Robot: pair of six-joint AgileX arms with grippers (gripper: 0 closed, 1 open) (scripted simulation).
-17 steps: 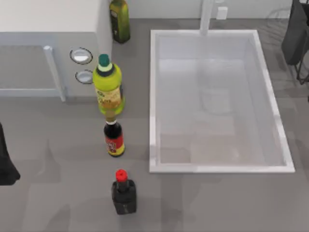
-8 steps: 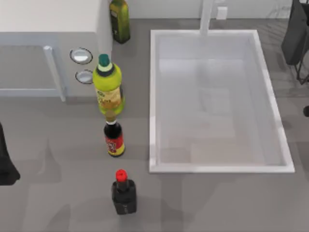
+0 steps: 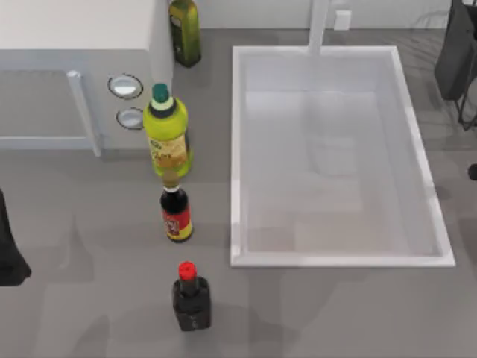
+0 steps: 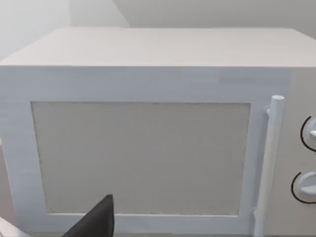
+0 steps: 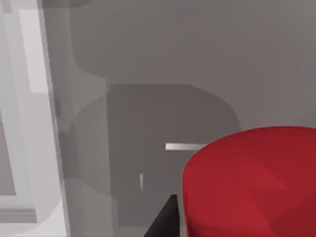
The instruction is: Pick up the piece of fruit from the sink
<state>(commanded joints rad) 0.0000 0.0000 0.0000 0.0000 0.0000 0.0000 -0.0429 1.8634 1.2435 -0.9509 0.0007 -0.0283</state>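
Observation:
The piece of fruit (image 5: pixel 252 182), a bright red rounded lump, sits very close to the camera in the right wrist view, above grey table beside the sink's white rim (image 5: pixel 34 74). My right gripper (image 5: pixel 207 222) is shut on it, with one dark finger (image 5: pixel 164 222) against its side. In the top view the sink (image 3: pixel 237 149) shows a bare pale bottom, and my right arm (image 3: pixel 456 52) is at the far right edge. My left arm (image 3: pixel 7 250) is parked at the left edge, and one of its fingers (image 4: pixel 96 222) faces the microwave.
A white microwave (image 3: pixel 74 45) stands at the back left. Left of the sink stand a yellow-green bottle (image 3: pixel 167 138), a dark red-labelled bottle (image 3: pixel 177 212), a black bottle with a red cap (image 3: pixel 191 298) and an olive bottle (image 3: pixel 184 30). The faucet post (image 3: pixel 319 26) rises at the sink's far edge.
A small dark part of my right arm has come down along the top view's right edge, beside the sink. The bottles, the sink and the left arm have not moved.

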